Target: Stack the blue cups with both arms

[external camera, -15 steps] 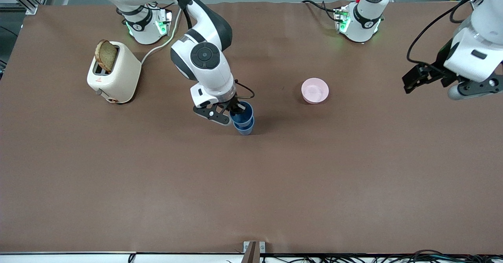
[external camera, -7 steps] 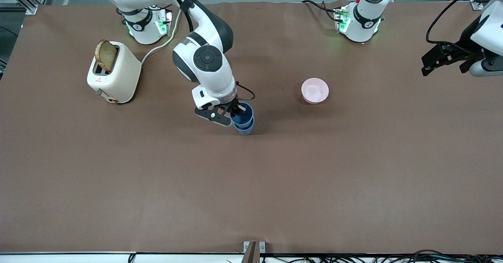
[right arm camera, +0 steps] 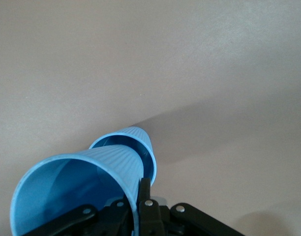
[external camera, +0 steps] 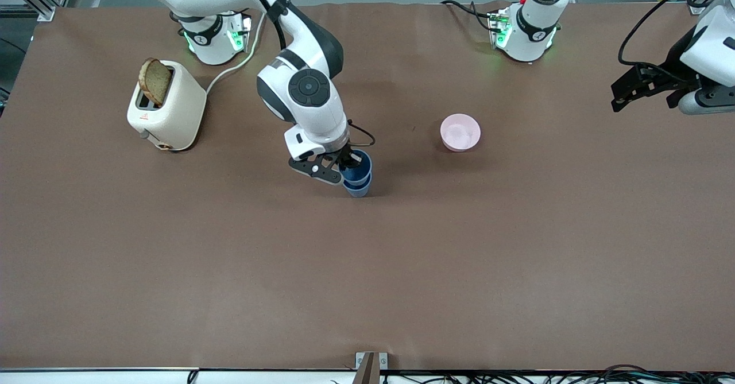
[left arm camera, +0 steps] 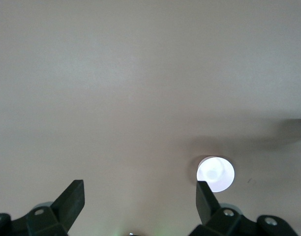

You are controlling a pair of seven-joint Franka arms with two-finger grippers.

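Two blue cups stand nested near the table's middle. The upper blue cup [external camera: 357, 165] sits tilted in the lower blue cup [external camera: 359, 189], which rests on the table. My right gripper [external camera: 348, 163] is shut on the upper cup's rim wall, one finger inside and one outside. In the right wrist view the upper cup [right arm camera: 76, 182] enters the lower cup [right arm camera: 138, 140], and the right gripper [right arm camera: 138, 202] pinches the wall. My left gripper [external camera: 620, 94] is open and empty in the air over the left arm's end of the table. It also shows in the left wrist view [left arm camera: 139, 191].
A pink bowl [external camera: 460, 132] [left arm camera: 215, 174] sits between the cups and the left arm's end. A cream toaster [external camera: 166, 108] with a slice of bread stands toward the right arm's end, near that arm's base.
The left arm has drawn up and away toward its end of the table. The right gripper has shifted slightly with the upper cup, which sits a little deeper in the lower cup.
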